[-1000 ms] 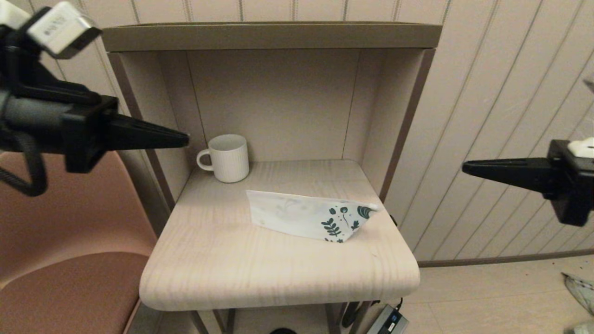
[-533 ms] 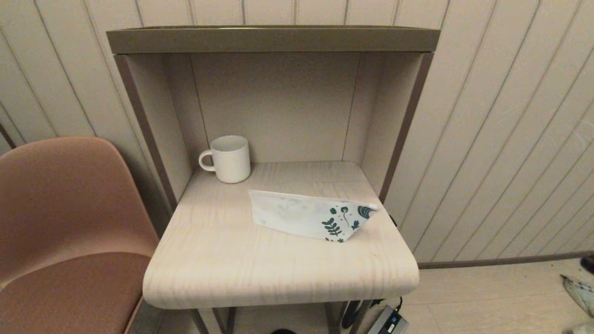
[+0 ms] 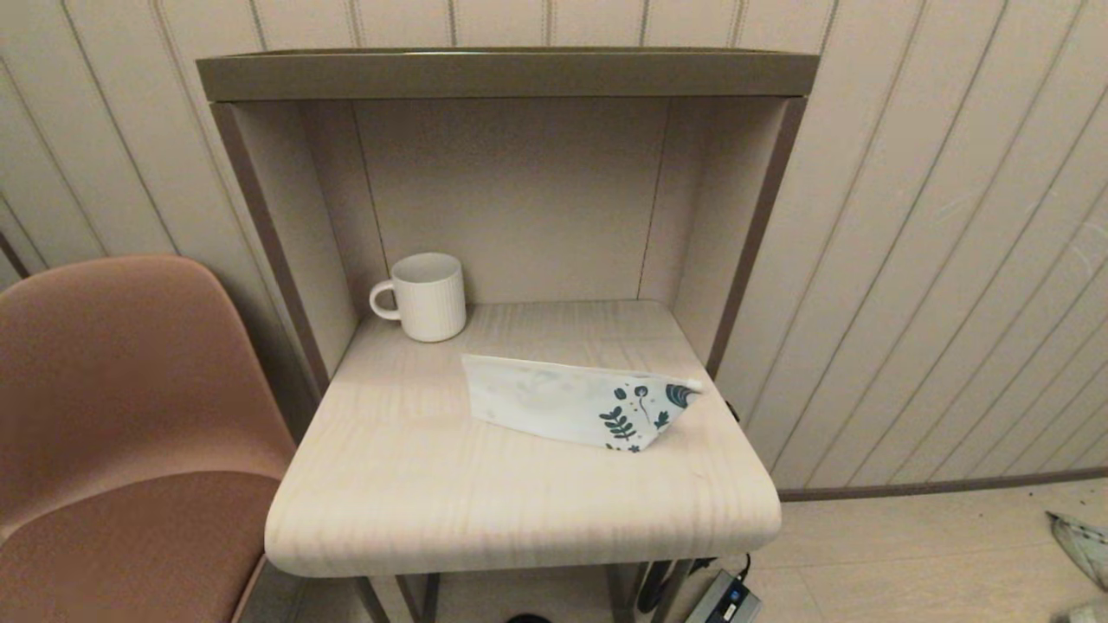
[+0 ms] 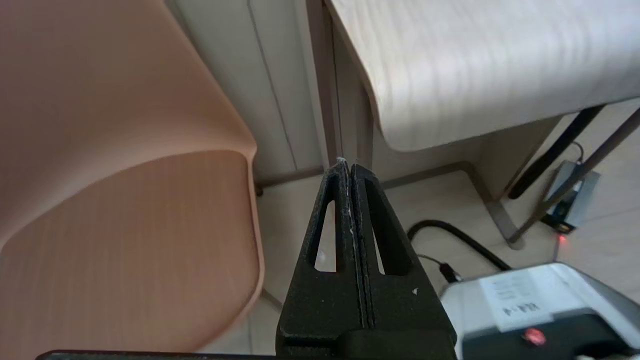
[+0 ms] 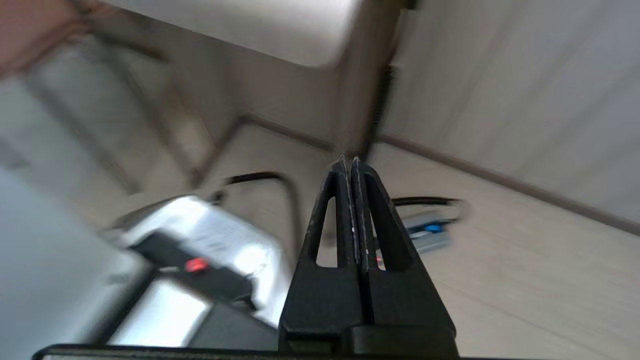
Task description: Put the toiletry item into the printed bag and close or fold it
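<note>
The printed bag [image 3: 576,412] lies flat on the desk [image 3: 415,484], seemingly finished, so the left end effector [image 4: 348,167] and right end effector [image 5: 348,165] hang low beside it, pressed together and empty.

Head view: high, looking forward and down onto the table [image 3: 519,510]. Left wrist view: low beside the chair [image 4: 125,235], facing the table's front edge. Right wrist view: low, blurred, apparently facing floor and table underside.

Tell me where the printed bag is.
In the head view, the printed bag lies flat on the table, right of centre, in front of the white mug.
</note>
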You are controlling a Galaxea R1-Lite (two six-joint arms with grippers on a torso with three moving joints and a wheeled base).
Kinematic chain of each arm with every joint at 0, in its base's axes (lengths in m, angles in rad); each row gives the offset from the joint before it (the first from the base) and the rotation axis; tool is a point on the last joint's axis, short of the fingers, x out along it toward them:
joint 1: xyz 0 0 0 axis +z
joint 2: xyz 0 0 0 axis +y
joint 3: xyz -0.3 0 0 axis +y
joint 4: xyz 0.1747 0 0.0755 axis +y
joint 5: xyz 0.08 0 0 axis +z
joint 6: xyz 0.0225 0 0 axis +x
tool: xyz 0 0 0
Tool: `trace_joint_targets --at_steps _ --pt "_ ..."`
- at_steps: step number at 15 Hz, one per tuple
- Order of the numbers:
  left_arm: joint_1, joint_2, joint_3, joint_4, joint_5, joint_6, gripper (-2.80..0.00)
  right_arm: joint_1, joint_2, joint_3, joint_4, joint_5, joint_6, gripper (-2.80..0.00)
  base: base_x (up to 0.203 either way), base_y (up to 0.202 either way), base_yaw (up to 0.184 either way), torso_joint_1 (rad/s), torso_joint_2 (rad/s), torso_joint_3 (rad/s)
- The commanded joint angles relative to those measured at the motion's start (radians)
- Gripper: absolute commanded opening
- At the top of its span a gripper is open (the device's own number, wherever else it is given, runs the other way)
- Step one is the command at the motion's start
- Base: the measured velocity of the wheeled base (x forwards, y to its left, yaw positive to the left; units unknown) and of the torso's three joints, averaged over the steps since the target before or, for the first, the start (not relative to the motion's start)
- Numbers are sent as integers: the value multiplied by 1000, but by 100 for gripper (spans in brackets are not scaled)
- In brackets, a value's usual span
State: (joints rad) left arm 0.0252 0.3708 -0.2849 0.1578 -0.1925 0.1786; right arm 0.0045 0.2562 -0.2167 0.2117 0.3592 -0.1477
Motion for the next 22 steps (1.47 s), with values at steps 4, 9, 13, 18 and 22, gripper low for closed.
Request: trace_joint_targets --at_steps 4,9,13,18,22 --pt "-10 -210 194 -135 10 20 -280 1 -256 116 -17 -285 24 -280 0 0 0 0 0 0" --pt "-19 -369 239 -143 163 -46 -280 3 -256 212 -190 -325 132 -280 0 0 0 0 0 0" --pt "-19 -371 238 -136 158 -140 -280 3 -256 214 -193 -327 135 -280 0 0 0 0 0 0" --pt "-19 -369 285 -267 166 -70 -280 3 -256 215 -199 -330 147 -280 0 0 0 0 0 0" --pt "-25 -369 285 -285 183 -203 -280 3 -256 217 -204 -344 160 -280 0 0 0 0 0 0"
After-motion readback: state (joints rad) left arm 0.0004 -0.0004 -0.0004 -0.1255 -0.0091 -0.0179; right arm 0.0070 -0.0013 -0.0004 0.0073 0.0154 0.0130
